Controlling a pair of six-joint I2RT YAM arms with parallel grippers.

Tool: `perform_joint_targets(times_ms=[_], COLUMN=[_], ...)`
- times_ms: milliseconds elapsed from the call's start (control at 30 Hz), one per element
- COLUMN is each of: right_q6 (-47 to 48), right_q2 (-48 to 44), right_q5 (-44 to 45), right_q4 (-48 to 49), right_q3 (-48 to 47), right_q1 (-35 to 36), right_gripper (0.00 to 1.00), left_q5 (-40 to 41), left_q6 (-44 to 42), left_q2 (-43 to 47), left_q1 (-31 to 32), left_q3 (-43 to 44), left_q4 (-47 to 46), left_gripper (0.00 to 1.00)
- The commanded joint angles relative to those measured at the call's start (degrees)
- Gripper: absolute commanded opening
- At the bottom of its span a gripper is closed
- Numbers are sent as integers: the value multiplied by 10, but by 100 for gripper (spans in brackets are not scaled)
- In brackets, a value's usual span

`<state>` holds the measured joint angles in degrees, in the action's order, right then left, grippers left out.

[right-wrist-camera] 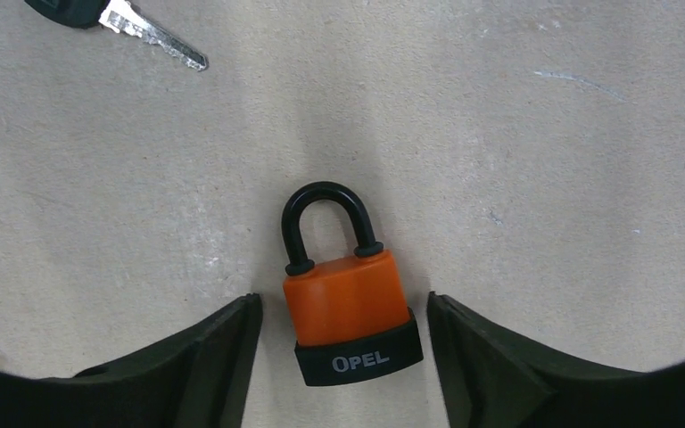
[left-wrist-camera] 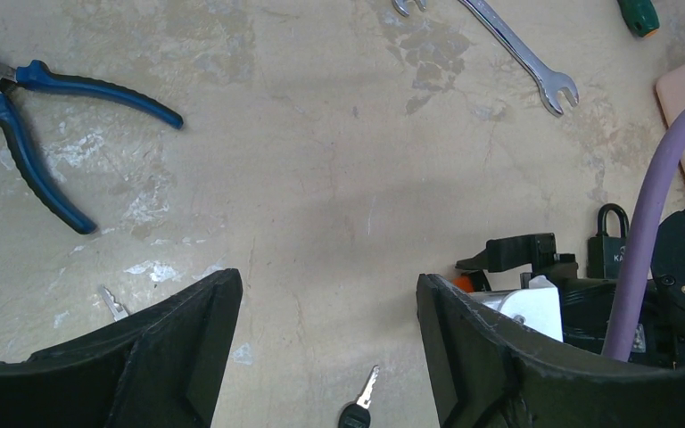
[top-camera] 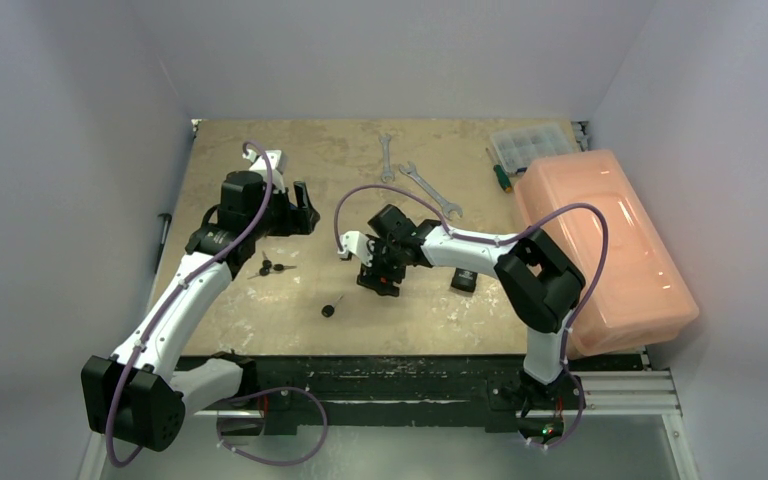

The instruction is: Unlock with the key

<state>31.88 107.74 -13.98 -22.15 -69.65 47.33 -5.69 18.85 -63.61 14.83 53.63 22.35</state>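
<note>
An orange padlock (right-wrist-camera: 348, 303) with a black shackle and a black "OPEL" base lies flat on the table. My right gripper (right-wrist-camera: 343, 299) is open and straddles it, with a narrow gap on each side of the body. In the top view that gripper (top-camera: 380, 280) hides most of the lock. A black-headed key (right-wrist-camera: 143, 27) lies just beyond the lock. My left gripper (left-wrist-camera: 328, 281) is open and empty above bare table, with the same black-headed key (left-wrist-camera: 361, 406) lying below its jaws. More keys (top-camera: 272, 267) lie between the arms.
A black padlock (top-camera: 463, 280) sits right of the right gripper. Blue-handled pliers (left-wrist-camera: 27, 116) lie to the left. Two wrenches (top-camera: 425, 188), a green screwdriver (top-camera: 500, 177) and a clear organiser box (top-camera: 532, 145) are at the back. An orange bin (top-camera: 605, 250) fills the right side.
</note>
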Motion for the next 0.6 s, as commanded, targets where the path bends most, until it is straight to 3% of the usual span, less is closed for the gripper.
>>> perform_joint_targets(times_ms=[0, 200, 333, 400, 467, 567], right_q6=[-14, -92, -217, -277, -342, -441], right_q2=[5, -2, 1, -2, -9, -15], right_q5=[-7, -15, 52, 78, 124, 142], right_q4=[23, 46, 73, 91, 105, 102], right_q3=[-8, -3, -3, 4, 16, 14], right_q1=[0, 0, 0, 0, 0, 0], right_gripper=[67, 40, 32, 16, 16, 5], left_q5=[7, 11, 14, 14, 14, 16], left_q6=[-10, -10, -10, -10, -10, -10], left_q2=[5, 6, 7, 7, 7, 8], left_q1=[4, 4, 4, 4, 4, 4], left_q3=[3, 4, 3, 4, 4, 4], left_q4=[-7, -6, -6, -6, -6, -6], left_gripper=[76, 76, 76, 76, 76, 76])
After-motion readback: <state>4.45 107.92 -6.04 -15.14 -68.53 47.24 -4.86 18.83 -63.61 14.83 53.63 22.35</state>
